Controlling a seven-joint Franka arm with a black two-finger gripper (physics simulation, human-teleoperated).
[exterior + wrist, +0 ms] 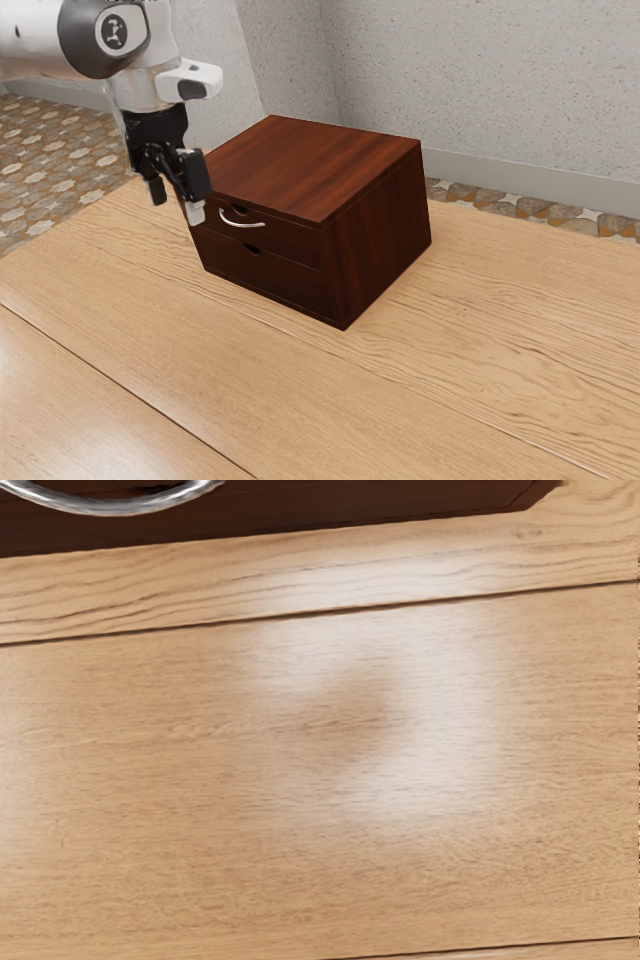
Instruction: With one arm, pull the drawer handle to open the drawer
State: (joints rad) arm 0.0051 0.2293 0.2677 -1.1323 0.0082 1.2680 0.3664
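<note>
Arm (110, 35): comes in from the exterior view's upper left, with the hand pointing down in front of the cabinet.
Gripper (177, 203): hangs above the tabletop (450, 350), level with the upper drawer.
Fingers (195, 185): released and spread apart, with nothing between them (the one nearer the cabinet has a pale tip).
Cabinet (310, 165): dark reddish wood, two drawers stacked, sitting square on the tabletop.
Upper drawer (275, 238): its front looks flush with the lower drawer (265, 275), and no gap shows.
Handle (241, 222): a curved silver bar on the upper drawer front, just beside the nearer finger on the exterior view's right. I cannot tell whether they touch.
Wrist view: the handle (110, 502) is a bright arc against a dark strip of drawer front (400, 510). Pale plank tabletop (320, 780) lies under the hand, with a soft sheen on it.
Surroundings: patterned tile floor (50, 160) beyond the tabletop and a grey speckled wall (480, 70) behind the cabinet.
</note>
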